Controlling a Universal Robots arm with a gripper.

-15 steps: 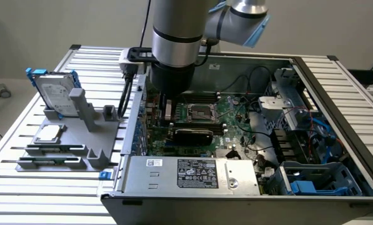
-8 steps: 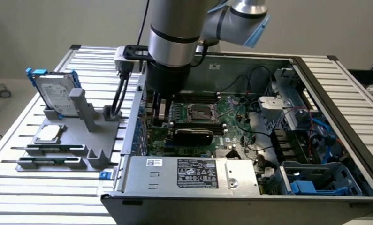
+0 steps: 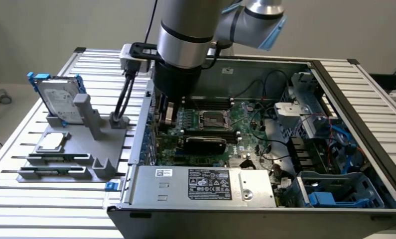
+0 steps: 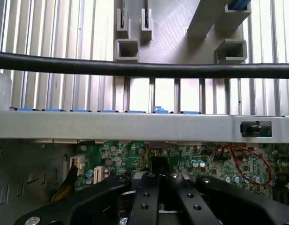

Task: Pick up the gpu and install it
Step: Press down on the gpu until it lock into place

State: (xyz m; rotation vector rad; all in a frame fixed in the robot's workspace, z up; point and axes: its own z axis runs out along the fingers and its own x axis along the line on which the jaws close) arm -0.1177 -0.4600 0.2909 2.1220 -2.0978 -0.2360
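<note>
Reaching down into the case, gripper shut

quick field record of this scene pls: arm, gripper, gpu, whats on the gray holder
arm: reaching down into the open computer case, over the motherboard
gripper: gripper shut, low above the green board
gpu: black-shrouded card lying across the motherboard; whether it is fully seated cannot be told
holder: gray holder on the slatted table, with hard drive upright and processor chip lying flat
</note>
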